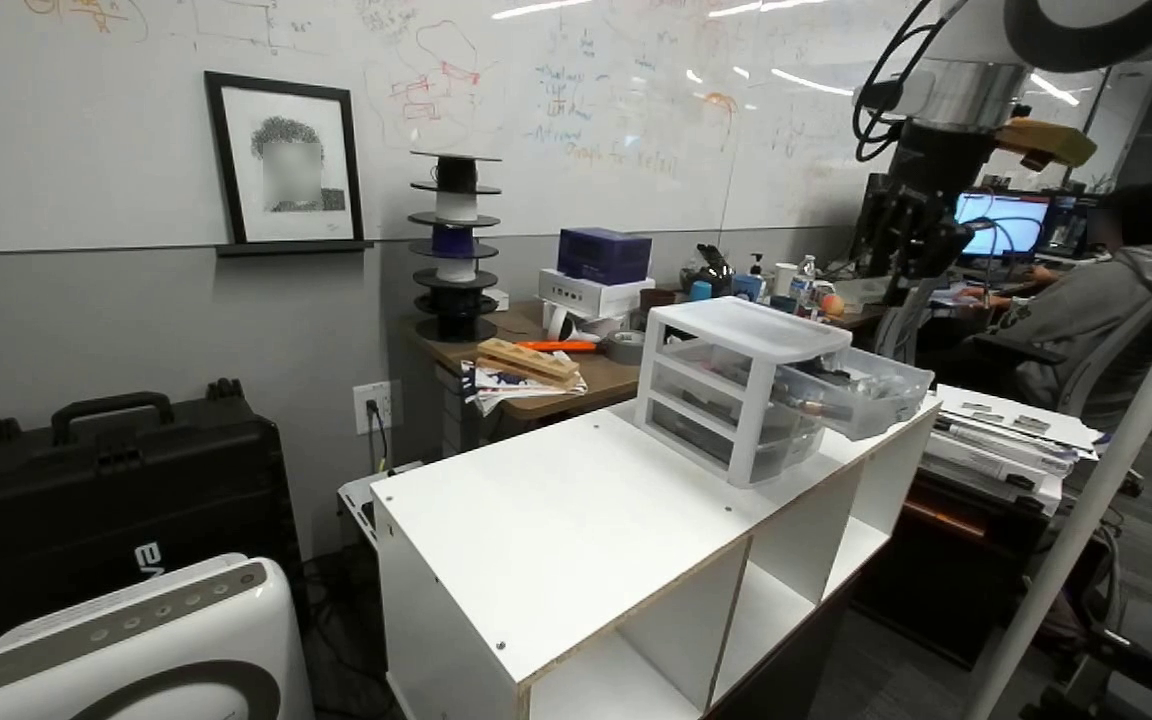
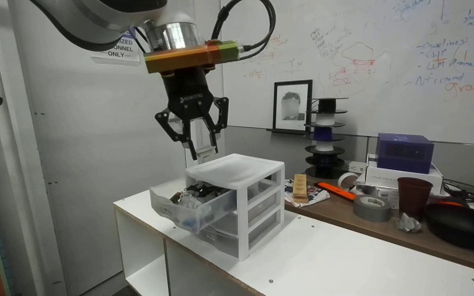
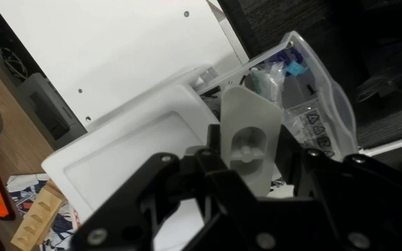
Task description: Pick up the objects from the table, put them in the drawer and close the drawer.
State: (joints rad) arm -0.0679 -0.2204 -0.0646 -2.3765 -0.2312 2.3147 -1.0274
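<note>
Supervisor: What stands on site?

Inspector: A whiteboard (image 1: 526, 185), marked with handwriting, runs behind the scene in both exterior views. In front of it stands the white table (image 1: 526, 520), flat on top, with cube compartments below. The robot arm (image 2: 126, 20) reaches in from above, only partly in frame. In an exterior view, a black case (image 1: 136, 490) stands near one end of the table.

Supervisor: Condition of what rests on the table?

Inspector: A drawer unit (image 2: 242, 205), white-framed, stands upright on the top. Its drawer (image 2: 216, 210), of translucent plastic, is pulled well out from just below the unit's top panel. In the wrist view the drawer's front shows past the table's edge. Not yet closed.

Supervisor: And the end of the arm?

Inspector: The gripper (image 2: 205, 154) points downward, raised above the drawer unit and apart from it. Its jaws stand narrow, one against each side of a pale piece (image 3: 250, 122) with an oval recess; I record the piece as held. What it is, I cannot tell.

Supervisor: Contents below?

Inspector: A dark heap (image 2: 204, 190) lies in the drawer, its items not separable by eye. In the wrist view I note a clear packet (image 3: 314, 127) printed with dark symbols and, smaller, a blue scrap (image 3: 296, 68) near a corner.
</note>
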